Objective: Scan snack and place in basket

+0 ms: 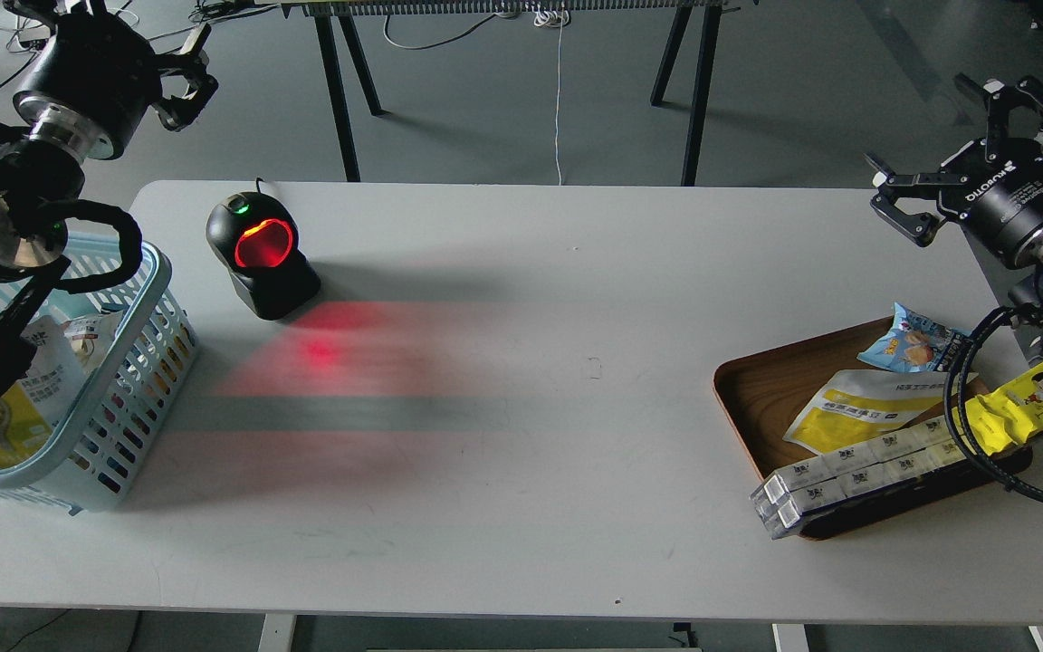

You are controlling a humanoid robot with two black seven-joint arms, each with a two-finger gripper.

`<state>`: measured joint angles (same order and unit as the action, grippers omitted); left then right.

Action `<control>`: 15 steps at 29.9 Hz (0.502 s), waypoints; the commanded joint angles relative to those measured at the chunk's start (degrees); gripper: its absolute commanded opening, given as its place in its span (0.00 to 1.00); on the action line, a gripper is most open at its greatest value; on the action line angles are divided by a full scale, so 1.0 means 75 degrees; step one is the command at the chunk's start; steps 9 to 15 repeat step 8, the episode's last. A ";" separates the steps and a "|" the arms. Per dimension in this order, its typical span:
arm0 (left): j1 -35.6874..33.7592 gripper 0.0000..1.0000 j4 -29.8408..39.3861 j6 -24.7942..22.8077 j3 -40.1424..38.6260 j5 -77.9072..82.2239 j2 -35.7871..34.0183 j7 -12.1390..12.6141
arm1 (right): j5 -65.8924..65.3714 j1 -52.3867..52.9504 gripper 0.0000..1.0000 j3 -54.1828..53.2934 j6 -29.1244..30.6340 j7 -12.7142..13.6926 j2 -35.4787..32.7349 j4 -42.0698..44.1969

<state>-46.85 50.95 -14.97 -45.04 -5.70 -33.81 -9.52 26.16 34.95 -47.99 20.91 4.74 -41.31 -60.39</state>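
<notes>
Snack (10, 412), the yellow and white pouch with the round picture, stands propped inside the light blue basket (128, 362) at the near left corner of the table (521, 398), partly hidden behind the robot's left arm. On the near right, a brown wooden tray (757, 389) holds a flatter yellow-white pouch (856, 412), a blue packet (915, 340), a row of white boxes (856, 471) and a long yellow wrapper with a cartoon face (1033, 398). Farther back, a black scanner (261, 254) glows red and casts red light across the tabletop. At the far left, the left tool (114, 27) hangs above and beyond the basket, well apart from the pouch, with one finger splayed to the side and nothing in its grasp, though its far side is cut off by the view's edge. At the far right, the right tool (970, 131) hovers beyond the table's right edge, its fingers spread wide and empty, above and behind the tray. Judged from how things lie, the pouch is still waiting in the basket, and the step in hand looks like bringing the left arm to the basket; doing it well means coming down clear of the basket rim so the cable loop does not snag the slotted wall or tip the pouch, and keeping the arm out of the scanner's beam.
</notes>
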 commanded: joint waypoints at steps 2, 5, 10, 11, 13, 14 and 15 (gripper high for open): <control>-0.0023 1.00 -0.0195 -0.0090 -0.0006 -0.0002 0.0020 0.0110 | -0.0007 -0.0008 0.99 -0.0011 0.0000 -0.0011 0.0001 -0.0034; -0.0023 1.00 -0.0195 -0.0066 0.0006 0.0021 0.0020 0.0098 | -0.0007 -0.0020 0.99 -0.0116 0.0000 -0.0104 0.0012 -0.0023; -0.0023 1.00 -0.0183 -0.0090 0.0006 0.0021 -0.0003 0.0086 | -0.0031 -0.0020 0.99 -0.0152 -0.0011 -0.0187 0.0024 0.0001; -0.0023 1.00 -0.0183 -0.0090 0.0006 0.0021 -0.0003 0.0086 | -0.0031 -0.0020 0.99 -0.0152 -0.0011 -0.0187 0.0024 0.0001; -0.0023 1.00 -0.0183 -0.0090 0.0006 0.0021 -0.0003 0.0086 | -0.0031 -0.0020 0.99 -0.0152 -0.0011 -0.0187 0.0024 0.0001; -0.0023 1.00 -0.0183 -0.0090 0.0006 0.0021 -0.0003 0.0086 | -0.0031 -0.0020 0.99 -0.0152 -0.0011 -0.0187 0.0024 0.0001; -0.0023 1.00 -0.0183 -0.0090 0.0006 0.0021 -0.0003 0.0086 | -0.0031 -0.0020 0.99 -0.0152 -0.0011 -0.0187 0.0024 0.0001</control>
